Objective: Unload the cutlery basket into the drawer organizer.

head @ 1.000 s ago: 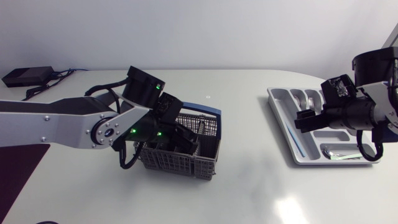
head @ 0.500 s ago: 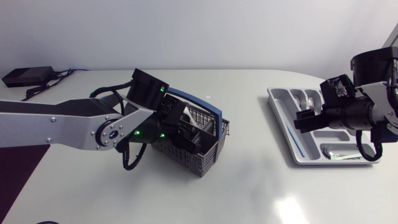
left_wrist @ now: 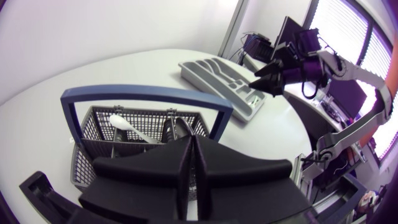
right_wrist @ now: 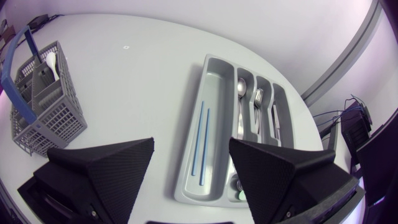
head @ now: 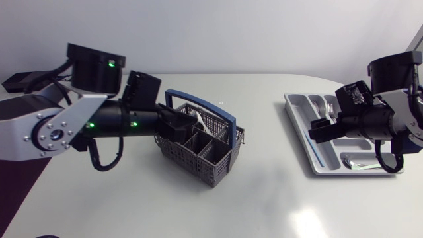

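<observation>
Seen from above, the cutlery basket point(head: 210, 153), grey mesh with a blue handle point(head: 201, 106) arched over it, stands on the white table point(head: 264, 195) toward 9 o'clock of the table's middle. The left arm comes in from the 9 o'clock edge, and the left gripper point(head: 170, 125) sits at the basket's 9 o'clock wall. In the left wrist view the left gripper point(left_wrist: 191, 139) has its 2 fingers pressed together with only a thin slit between them, and nothing can be made out in that slit. Its tips point over the near wall of the basket point(left_wrist: 93, 124). Just ahead of the tips a white spoon point(left_wrist: 132, 126) lies slanted in a compartment, and some dark utensils point(left_wrist: 178, 127) stand beside it. The drawer organizer point(head: 299, 125), a grey tray, lies well apart toward 3 o'clock. The right gripper point(head: 322, 129) hangs over its 9 o'clock part. The right wrist view shows the right gripper point(right_wrist: 191, 149) spread wide, holding nothing, with the drawer organizer point(right_wrist: 214, 87) between and ahead of its fingers. The long compartment holds 2 thin blue sticks point(right_wrist: 203, 134). The next slots hold a metal spoon point(right_wrist: 241, 92) and a fork point(right_wrist: 258, 99). The basket point(right_wrist: 46, 118) lies far off beside the left-hand finger.
</observation>
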`<state>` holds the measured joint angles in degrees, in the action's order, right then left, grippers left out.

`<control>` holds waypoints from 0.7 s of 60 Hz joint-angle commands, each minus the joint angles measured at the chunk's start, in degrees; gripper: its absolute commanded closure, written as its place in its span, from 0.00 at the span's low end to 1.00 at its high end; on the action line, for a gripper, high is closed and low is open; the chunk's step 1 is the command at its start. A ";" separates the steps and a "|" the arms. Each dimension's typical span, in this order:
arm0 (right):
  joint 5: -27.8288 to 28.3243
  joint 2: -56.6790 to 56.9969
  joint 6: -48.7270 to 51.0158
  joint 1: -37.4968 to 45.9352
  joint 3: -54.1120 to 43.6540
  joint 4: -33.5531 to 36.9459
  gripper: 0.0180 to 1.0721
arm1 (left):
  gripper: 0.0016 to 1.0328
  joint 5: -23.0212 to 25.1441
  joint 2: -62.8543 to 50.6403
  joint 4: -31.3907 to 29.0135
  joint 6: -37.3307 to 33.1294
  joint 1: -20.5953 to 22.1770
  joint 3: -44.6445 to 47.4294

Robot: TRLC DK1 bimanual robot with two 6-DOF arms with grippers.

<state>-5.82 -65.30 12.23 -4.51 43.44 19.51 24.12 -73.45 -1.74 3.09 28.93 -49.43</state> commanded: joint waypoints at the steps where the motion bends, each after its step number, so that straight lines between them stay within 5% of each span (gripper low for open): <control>1: -0.33 1.31 0.95 -1.46 -1.78 -0.08 0.17 | 0.97 4.97 2.96 0.60 3.06 -2.65 1.97; 18: 7.49 8.52 2.01 -8.76 -1.25 0.36 0.17 | 0.97 27.38 8.67 0.33 11.76 -10.91 0.12; 31: 20.85 9.93 4.29 -13.50 0.07 3.34 0.17 | 0.97 37.23 10.08 -0.20 11.41 -9.50 0.21; 42: 27.27 10.19 6.84 -22.64 0.50 5.19 0.17 | 0.97 40.39 9.55 -0.55 9.12 -5.11 0.74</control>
<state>19.44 -55.51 17.45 -24.64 42.94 23.40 63.05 -64.05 -2.04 13.28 22.06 -49.36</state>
